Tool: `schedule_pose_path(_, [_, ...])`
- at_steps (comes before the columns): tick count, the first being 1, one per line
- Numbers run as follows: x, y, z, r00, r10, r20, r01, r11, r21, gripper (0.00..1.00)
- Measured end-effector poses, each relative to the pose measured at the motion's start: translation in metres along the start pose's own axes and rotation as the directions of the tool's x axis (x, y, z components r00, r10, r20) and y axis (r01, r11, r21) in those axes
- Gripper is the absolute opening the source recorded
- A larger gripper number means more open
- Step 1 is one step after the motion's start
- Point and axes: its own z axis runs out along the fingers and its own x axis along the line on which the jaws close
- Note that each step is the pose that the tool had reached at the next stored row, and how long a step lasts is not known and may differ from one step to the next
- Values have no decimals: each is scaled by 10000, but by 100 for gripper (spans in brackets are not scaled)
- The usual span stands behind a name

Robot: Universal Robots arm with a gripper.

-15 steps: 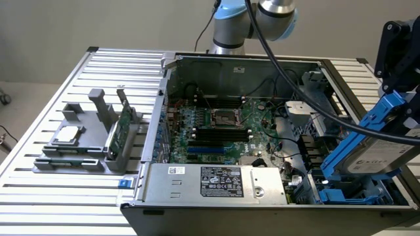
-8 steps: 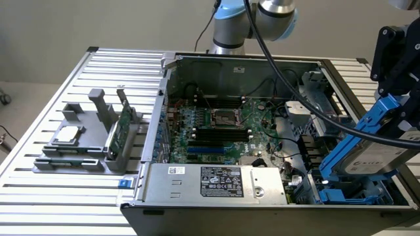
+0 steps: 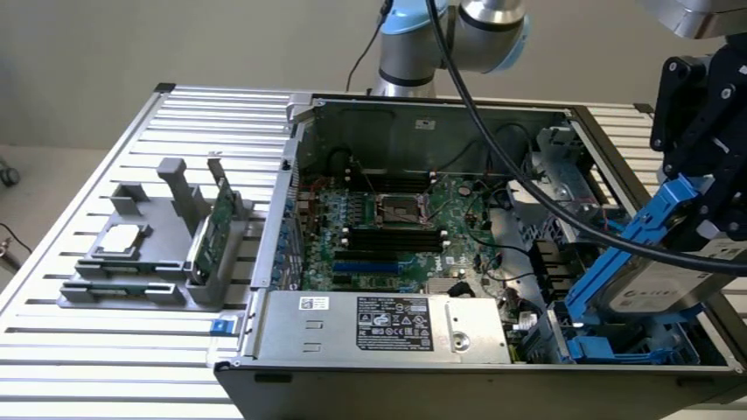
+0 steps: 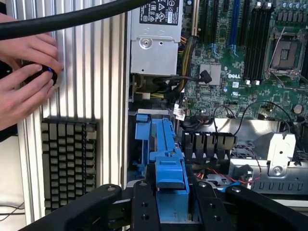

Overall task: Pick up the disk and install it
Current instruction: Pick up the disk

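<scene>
Nearest, pinched in the claw (image 4: 172,195): the disk (image 3: 653,289), tilted over the drive bay (image 3: 636,350) at lower right of the exterior view. Could jam on bay rails if skewed; farther back, could snag the black cable (image 3: 491,133).

Blue-framed silver disk (image 3: 653,287), tilted steeply, lower end seemingly inside computer case (image 3: 467,389)
</scene>
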Motion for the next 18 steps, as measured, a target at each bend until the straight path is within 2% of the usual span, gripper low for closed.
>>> schedule_pose_path(9, [-8,31,107,10000,49,-8,-49,9999,166,33])
schedule_pose_path(18, [-32,49,191,9998,202,-27,-201,9996,204,33])
